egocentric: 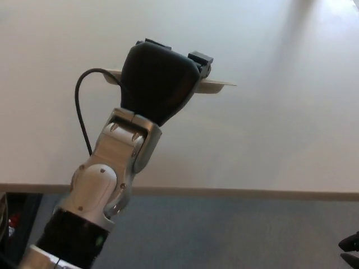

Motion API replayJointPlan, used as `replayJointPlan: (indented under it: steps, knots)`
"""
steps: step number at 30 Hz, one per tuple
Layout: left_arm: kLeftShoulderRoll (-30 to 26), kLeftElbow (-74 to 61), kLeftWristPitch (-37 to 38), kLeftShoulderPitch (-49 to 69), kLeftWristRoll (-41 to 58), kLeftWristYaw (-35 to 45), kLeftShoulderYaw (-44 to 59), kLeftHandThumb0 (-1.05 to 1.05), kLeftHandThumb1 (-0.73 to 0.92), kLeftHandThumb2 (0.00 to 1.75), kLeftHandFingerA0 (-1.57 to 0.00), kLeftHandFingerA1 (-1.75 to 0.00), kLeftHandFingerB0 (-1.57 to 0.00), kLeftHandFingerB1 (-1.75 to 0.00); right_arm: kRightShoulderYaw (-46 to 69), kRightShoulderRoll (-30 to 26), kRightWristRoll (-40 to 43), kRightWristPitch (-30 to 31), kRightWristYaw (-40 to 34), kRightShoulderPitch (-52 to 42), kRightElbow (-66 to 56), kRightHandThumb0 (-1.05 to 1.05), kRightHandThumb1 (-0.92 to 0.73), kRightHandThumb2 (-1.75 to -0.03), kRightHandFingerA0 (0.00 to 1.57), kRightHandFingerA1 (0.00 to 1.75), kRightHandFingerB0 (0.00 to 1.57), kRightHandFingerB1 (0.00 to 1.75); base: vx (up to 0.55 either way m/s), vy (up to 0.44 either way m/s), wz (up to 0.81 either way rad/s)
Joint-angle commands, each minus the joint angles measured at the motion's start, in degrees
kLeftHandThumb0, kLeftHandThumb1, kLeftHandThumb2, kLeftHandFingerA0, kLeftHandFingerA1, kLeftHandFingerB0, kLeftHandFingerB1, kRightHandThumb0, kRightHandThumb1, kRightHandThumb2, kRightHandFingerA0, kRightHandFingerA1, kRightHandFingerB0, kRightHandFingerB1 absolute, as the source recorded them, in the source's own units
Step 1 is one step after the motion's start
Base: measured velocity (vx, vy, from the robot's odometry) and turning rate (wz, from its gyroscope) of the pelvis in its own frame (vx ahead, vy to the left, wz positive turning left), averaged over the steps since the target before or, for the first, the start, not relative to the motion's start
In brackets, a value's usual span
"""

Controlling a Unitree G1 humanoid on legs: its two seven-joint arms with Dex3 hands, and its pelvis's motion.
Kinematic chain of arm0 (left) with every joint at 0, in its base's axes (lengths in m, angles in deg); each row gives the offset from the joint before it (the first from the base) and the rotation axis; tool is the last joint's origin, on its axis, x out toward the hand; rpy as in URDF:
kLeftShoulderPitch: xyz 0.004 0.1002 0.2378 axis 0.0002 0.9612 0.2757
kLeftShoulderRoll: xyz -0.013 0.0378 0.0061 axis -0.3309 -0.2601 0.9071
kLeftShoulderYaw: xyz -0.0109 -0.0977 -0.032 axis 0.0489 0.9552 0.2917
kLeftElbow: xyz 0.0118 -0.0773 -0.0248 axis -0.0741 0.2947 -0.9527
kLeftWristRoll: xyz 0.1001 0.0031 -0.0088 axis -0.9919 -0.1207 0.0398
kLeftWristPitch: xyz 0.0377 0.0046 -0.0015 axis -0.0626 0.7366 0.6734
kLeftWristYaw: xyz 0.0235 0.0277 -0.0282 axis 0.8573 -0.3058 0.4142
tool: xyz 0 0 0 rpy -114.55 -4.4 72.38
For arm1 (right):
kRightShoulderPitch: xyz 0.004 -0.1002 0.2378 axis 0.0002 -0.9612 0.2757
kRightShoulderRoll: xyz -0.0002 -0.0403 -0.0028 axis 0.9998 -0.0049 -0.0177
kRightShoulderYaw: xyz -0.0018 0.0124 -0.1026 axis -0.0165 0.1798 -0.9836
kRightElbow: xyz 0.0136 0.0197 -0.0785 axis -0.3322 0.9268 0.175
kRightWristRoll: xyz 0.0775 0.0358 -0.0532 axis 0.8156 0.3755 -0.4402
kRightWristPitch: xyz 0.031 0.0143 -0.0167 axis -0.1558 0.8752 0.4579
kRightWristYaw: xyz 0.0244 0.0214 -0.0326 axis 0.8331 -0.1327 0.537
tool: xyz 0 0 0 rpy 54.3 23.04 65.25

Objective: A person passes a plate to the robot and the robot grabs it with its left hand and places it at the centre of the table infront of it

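Plate [216,86] is seen almost edge-on in the head view, as a thin pale line that comes out on both sides of the left hand [160,78], and it is held above the bench [280,140], not lying on it. The left hand is closed on the near rim of the plate, with the two fingers [201,58] over the top edge; the thumb is hidden behind the back of the hand. This rim hold probably leaves the plate steeply tilted while the arm reaches toward the centre of the bench. The plate is nearly upright, and the visible line runs from left to right across the picture. The plate appears not yet put down. At the bottom right corner a small dark part [350,244] shows, perhaps the right hand, but its state cannot be judged.
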Motion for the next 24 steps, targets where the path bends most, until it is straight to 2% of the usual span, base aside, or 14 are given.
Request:
replayJointPlan:
  steps: [1,8,10,11,12,16,17,18,19,20,21,22,23,24]
  knots:
    - [-1.4,9.0,-1.5,-4.5,2.8,-4.6,-2.3,-0.29,0.53,0.58,-0.99,-1.40,-0.77,-0.48,0.2,-0.7,0.1,0.0,0.4,-0.1,0.1,-0.68,-0.86,-0.65,0.72,0.63,0.27,0.43,0.00,0.000,0.00]
    - [-0.2,26.5,0.1,-11.5,6.8,-11.3,-5.0,-0.31,0.55,0.57,-0.96,-1.36,-0.81,-0.49,-0.1,-0.7,-0.1,-0.3,-0.2,0.2,-0.1,-0.70,-0.84,-0.66,0.71,0.61,0.27,0.42,0.00,0.000,0.00]
    - [0.4,29.7,0.4,-12.4,8.1,-11.6,-5.7,-0.30,0.57,0.58,-0.97,-1.38,-0.79,-0.49,0.3,-0.6,0.4,0.0,0.0,0.3,0.0,-0.71,-0.83,-0.66,0.71,0.62,0.27,0.42,0.00,0.000,0.00]
    - [0.3,30.2,0.3,-12.4,8.3,-11.4,-6.0,-0.29,0.56,0.59,-0.94,-1.41,-0.78,-0.49,0.3,-0.5,0.3,-0.1,0.1,0.4,0.0,-0.71,-0.84,-0.66,0.72,0.62,0.27,0.43,0.00,0.000,0.00]
    - [0.5,31.5,-0.5,-12.5,8.9,-10.0,-6.5,-0.32,0.63,0.61,-0.87,-1.46,-0.74,-0.48,0.0,-0.6,0.0,-0.6,0.4,0.5,-0.1,-0.70,-0.87,-0.65,0.73,0.62,0.27,0.43,0.00,0.000,0.00]
    - [1.5,35.5,-0.6,-11.9,11.6,-9.6,-7.2,-0.29,0.57,0.58,-0.88,-1.41,-0.80,-0.50,-0.5,-0.8,-0.5,-1.4,0.6,0.7,-0.2,-0.71,-0.86,-0.66,0.70,0.62,0.28,0.43,0.00,0.000,0.00]
    - [1.6,35.6,-0.7,-11.6,12.1,-8.8,-7.2,-0.28,0.56,0.59,-0.84,-1.45,-0.75,-0.49,-0.8,-0.8,-0.7,-1.4,0.5,0.8,-0.3,-0.71,-0.89,-0.66,0.71,0.60,0.30,0.43,0.00,0.000,0.00]
    - [1.8,35.7,-1.4,-11.2,13.3,-6.6,-7.1,-0.28,0.59,0.59,-0.87,-1.39,-0.53,-0.39,-1.1,-0.8,-0.9,-1.0,0.4,1.1,-0.3,-0.70,-0.88,-0.66,0.70,0.60,0.32,0.44,0.00,0.000,0.00]
    - [2.0,35.7,-2.1,-11.0,14.0,-5.3,-7.0,-0.28,0.59,0.59,-0.87,-1.39,-0.53,-0.39,-0.9,-0.7,-0.7,-0.5,0.4,1.4,-0.3,-0.70,-0.88,-0.66,0.70,0.60,0.32,0.44,0.00,0.000,0.00]
    - [2.3,35.9,-2.0,-10.8,15.2,-4.4,-6.6,-0.36,0.56,0.73,-0.91,-1.23,-0.37,-0.43,-1.4,-0.8,-1.1,-0.9,0.4,1.4,-0.4,-0.70,-0.90,-0.67,0.68,0.60,0.31,0.45,0.00,0.000,0.00]
    - [2.5,36.1,-1.9,-10.6,16.6,-3.5,-6.1,-0.36,0.56,0.73,-0.91,-1.23,-0.37,-0.43,-2.0,-0.9,-1.6,-1.6,0.5,1.4,-0.5,-0.70,-0.90,-0.67,0.68,0.60,0.31,0.45,0.00,0.000,0.00]
    - [2.4,36.3,-2.0,-10.8,16.8,-2.3,-6.5,-0.30,0.65,0.60,-0.77,-0.98,-0.35,-0.32,-2.3,-1.1,-1.8,-2.0,0.4,1.4,-0.6,-0.68,-0.91,-0.67,0.69,0.59,0.32,0.44,0.00,0.000,0.00]
    - [2.1,36.4,-2.2,-11.1,16.7,-1.0,-7.0,-0.30,0.65,0.60,-0.77,-0.98,-0.35,-0.32,-2.6,-1.2,-2.0,-2.4,0.2,1.5,-0.6,-0.68,-0.91,-0.67,0.69,0.59,0.32,0.44,0.00,0.000,0.00]
    - [2.1,35.7,-3.0,-11.1,17.3,0.8,-7.0,-0.52,0.64,0.59,-0.51,-0.46,-0.22,-0.28,-2.6,-1.2,-1.8,-2.1,0.1,1.6,-0.6,-0.70,-0.89,-0.66,0.68,0.60,0.33,0.44,0.00,0.000,0.00]
